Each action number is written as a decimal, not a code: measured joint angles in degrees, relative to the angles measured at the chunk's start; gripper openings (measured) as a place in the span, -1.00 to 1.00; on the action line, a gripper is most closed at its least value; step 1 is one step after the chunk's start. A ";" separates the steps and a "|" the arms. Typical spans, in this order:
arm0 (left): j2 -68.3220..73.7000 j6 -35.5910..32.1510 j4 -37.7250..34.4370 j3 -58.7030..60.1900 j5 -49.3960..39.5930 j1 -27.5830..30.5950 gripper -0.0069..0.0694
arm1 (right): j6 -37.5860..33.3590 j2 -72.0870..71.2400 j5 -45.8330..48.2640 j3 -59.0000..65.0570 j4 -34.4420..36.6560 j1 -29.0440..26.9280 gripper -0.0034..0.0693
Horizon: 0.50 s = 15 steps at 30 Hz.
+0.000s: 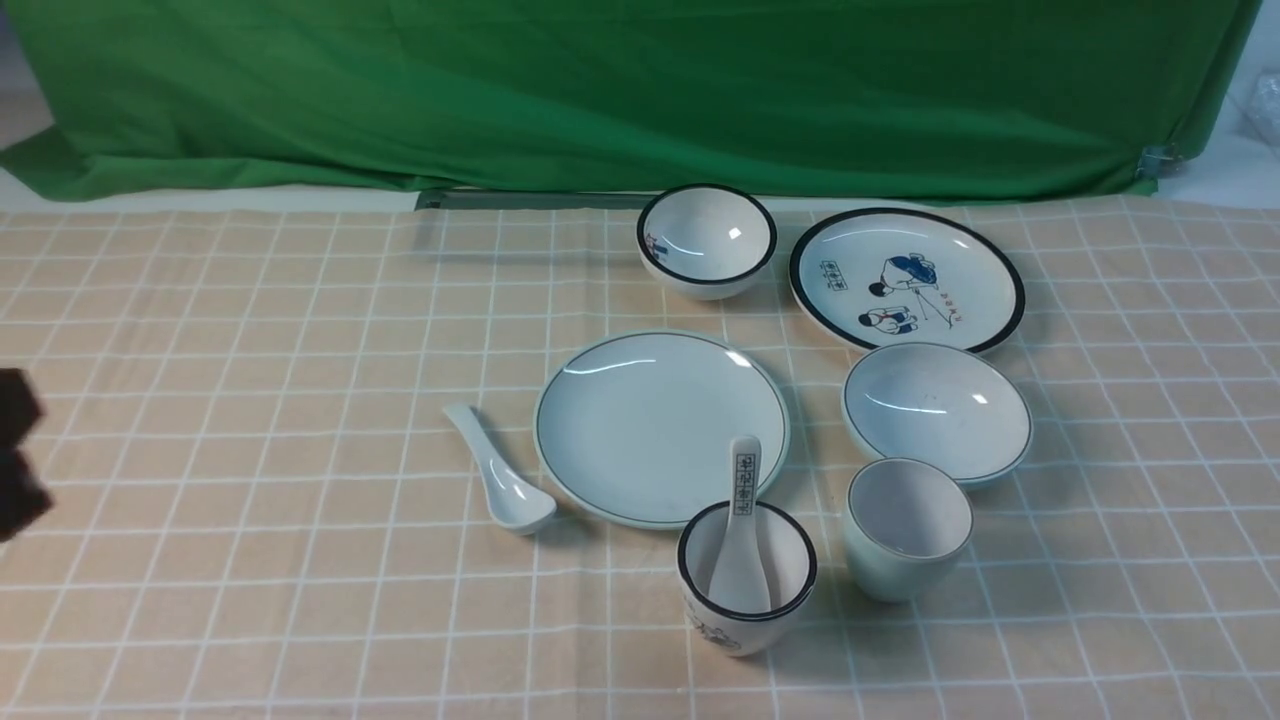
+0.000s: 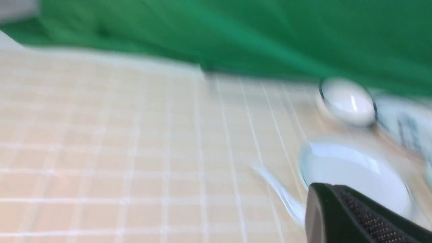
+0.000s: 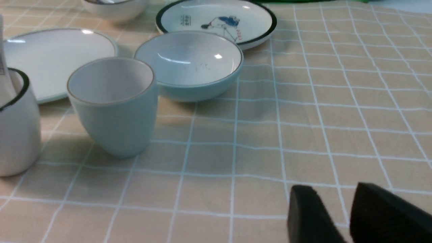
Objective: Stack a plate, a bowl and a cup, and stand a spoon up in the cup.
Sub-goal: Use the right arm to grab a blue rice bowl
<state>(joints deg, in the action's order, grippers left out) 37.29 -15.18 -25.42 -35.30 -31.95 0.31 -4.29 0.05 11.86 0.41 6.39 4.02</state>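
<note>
The plain plate [image 1: 660,425] lies mid-table, with the plain white spoon [image 1: 500,480] just to its left. The wide shallow bowl [image 1: 937,410] lies to the plate's right, and the plain cup [image 1: 907,530] stands upright in front of the bowl. My left gripper [image 1: 18,450] is at the far left edge, well away from them, and is shut. The blurred left wrist view shows only one of its fingers [image 2: 354,216], with the plate [image 2: 354,175] and spoon [image 2: 280,195] beyond it. My right gripper [image 3: 334,199] is low over the cloth, jaws partly open and empty, near the cup [image 3: 114,104] and bowl [image 3: 189,64]. It is out of the front view.
A black-rimmed cup [image 1: 745,590] holding a spoon with black characters [image 1: 742,520] stands in front of the plate. A black-rimmed bowl [image 1: 706,240] and a cartoon plate [image 1: 906,278] lie at the back. A green cloth [image 1: 600,90] hangs behind the checked tablecloth [image 1: 250,400].
</note>
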 joint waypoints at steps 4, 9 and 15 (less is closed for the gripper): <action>10.64 -6.10 -3.71 -8.84 -6.88 -5.90 -0.81 | 11.20 0.00 -5.99 0.00 5.75 0.00 -0.25; 19.07 -10.83 -3.97 -14.31 -8.79 -12.62 -0.81 | 23.60 0.00 -14.52 0.00 7.91 0.05 -0.25; 25.51 -13.31 -4.08 -14.78 -10.13 -16.58 -0.81 | 13.91 12.83 2.96 -16.77 8.35 3.85 -0.42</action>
<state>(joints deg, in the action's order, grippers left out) 62.80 -28.50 -29.51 -50.08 -42.08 -16.27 9.62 12.88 14.82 -16.36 14.73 7.87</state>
